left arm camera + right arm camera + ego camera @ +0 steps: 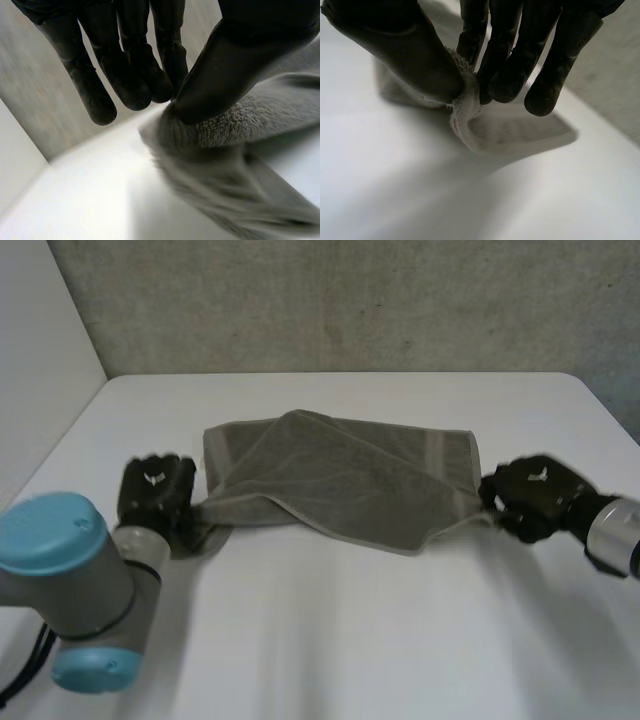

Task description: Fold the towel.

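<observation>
We pinched the towel (340,480) mid-table (330,640), left hand (157,490) and right hand (535,495) each thumb-to-fingers on a near corner; towel still looked rumpled.

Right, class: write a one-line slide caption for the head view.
The left hand and right hand each pinch one end of the rumpled grey towel on the white table.

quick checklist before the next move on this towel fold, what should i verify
1. Corner pinch by left hand on towel: ok.
2. Opposite corner pinched by right hand: ok.
3. Towel lying flat: not ok, it is rumpled and twisted near the left hand.
4. Far edge resting on the table: ok.
5. Both pinches equally deep: cannot tell.
</observation>
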Controlling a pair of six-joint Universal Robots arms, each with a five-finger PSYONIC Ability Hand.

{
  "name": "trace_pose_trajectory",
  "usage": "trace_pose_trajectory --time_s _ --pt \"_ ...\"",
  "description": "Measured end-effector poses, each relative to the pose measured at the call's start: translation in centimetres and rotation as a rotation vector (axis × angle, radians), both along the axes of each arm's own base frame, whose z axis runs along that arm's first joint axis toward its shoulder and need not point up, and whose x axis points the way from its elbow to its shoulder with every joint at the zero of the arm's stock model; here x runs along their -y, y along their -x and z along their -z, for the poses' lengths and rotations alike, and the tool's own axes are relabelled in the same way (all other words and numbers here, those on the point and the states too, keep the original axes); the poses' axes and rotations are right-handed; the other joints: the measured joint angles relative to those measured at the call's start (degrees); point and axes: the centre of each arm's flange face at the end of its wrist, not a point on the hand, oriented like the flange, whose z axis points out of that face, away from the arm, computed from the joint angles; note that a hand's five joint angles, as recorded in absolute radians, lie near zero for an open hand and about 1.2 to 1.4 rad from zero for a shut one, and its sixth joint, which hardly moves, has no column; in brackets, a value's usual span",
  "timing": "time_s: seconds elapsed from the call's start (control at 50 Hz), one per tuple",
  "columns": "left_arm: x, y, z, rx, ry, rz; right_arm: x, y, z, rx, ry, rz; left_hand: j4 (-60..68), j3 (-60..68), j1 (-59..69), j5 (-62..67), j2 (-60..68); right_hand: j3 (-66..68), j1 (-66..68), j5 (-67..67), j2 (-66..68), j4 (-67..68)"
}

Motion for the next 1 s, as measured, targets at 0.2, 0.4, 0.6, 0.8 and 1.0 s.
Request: trace_pose_trajectory --time_s 0.2,0.4,0.6,0.8,1.0 --pt "2.1 -0.9 -13.1 -0.020 0.363 0.028 1.4 0.9 -15.4 0.257 0.330 0.117 0.0 0.0 0.0 0.0 0.0 0.0 0.0 0.0 0.0 0.0" --pt "1.7 -2.5 -22.1 -0.043 0.500 0.033 2.2 5.0 -25.0 0.339 0.458 0.210 0.0 0.0 0.0 0.6 0.0 0.0 0.0 0.0 0.0 0.0" --pt "5.9 -3.0 -16.7 -0.026 0.304 0.103 6.3 3.1 -17.2 0.138 0.246 0.163 0.1 0.0 0.0 0.6 0.0 0.0 0.0 0.0 0.0 0.0" --pt "11.5 -1.5 -10.0 -0.015 0.176 0.146 8.7 -2.7 -10.6 -0.035 0.215 0.100 0.3 0.0 0.0 1.2 0.0 0.0 0.0 0.0 0.0 0.0" --pt "15.9 0.0 -15.5 -0.062 0.423 0.112 12.2 -6.2 -16.8 0.132 0.640 0.217 0.3 0.1 0.0 1.3 0.0 0.0 0.0 0.0 0.0 0.0"
